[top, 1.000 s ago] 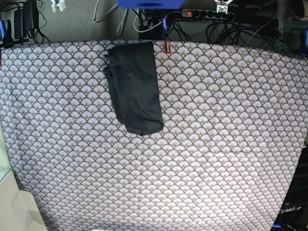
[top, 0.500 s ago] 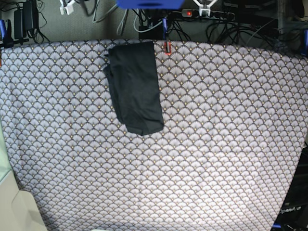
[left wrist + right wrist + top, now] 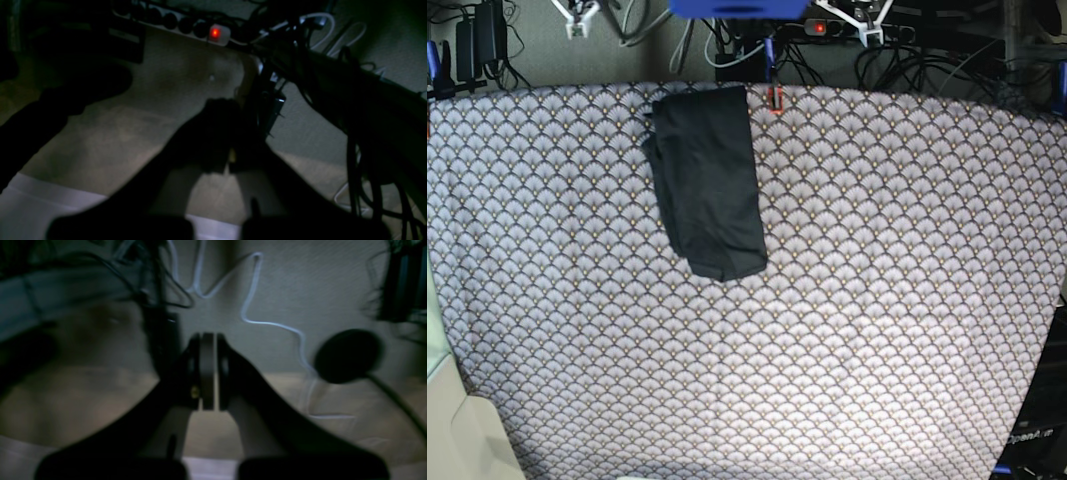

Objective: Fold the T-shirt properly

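The black T-shirt (image 3: 709, 180) lies folded into a long narrow strip at the far left-centre of the patterned tablecloth (image 3: 877, 300), one end at the far edge. Both grippers are beyond the far edge, away from the shirt. My right gripper (image 3: 577, 18) is at the top left; in the right wrist view (image 3: 208, 373) its pads are pressed together on nothing, above the floor. My left gripper (image 3: 867, 25) is at the top right; in the dark left wrist view (image 3: 230, 156) its fingers meet, empty. The shirt shows in neither wrist view.
A power strip with a red light (image 3: 819, 27) and tangled cables (image 3: 350, 100) lie on the floor behind the table. A red clip (image 3: 774, 100) sits on the far edge beside the shirt. A blue part (image 3: 737, 8) hangs at the top centre.
Both grippers have shifted a little along the top edge and come slightly further into the base view. The T-shirt has not moved.
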Action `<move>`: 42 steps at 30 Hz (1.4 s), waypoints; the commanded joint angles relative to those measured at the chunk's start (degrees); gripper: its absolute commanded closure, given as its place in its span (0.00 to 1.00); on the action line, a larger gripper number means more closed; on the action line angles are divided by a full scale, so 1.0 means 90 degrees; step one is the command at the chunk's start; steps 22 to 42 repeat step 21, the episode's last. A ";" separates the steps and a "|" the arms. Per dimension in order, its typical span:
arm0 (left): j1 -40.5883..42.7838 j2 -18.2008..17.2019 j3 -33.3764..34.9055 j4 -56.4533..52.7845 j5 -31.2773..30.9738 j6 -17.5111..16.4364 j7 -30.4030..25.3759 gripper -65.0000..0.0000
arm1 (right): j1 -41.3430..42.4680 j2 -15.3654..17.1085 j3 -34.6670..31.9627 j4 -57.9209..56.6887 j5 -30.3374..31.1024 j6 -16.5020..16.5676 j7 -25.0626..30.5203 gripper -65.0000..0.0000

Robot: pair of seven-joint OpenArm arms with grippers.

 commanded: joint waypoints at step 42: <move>-0.0445 -0.0196 0.0055 -0.0004 0.0329 -0.0526 -0.0012 1.00 | 0.0321 -0.0290 -0.0786 -0.0534 0.0028 -0.2291 0.0051 1.00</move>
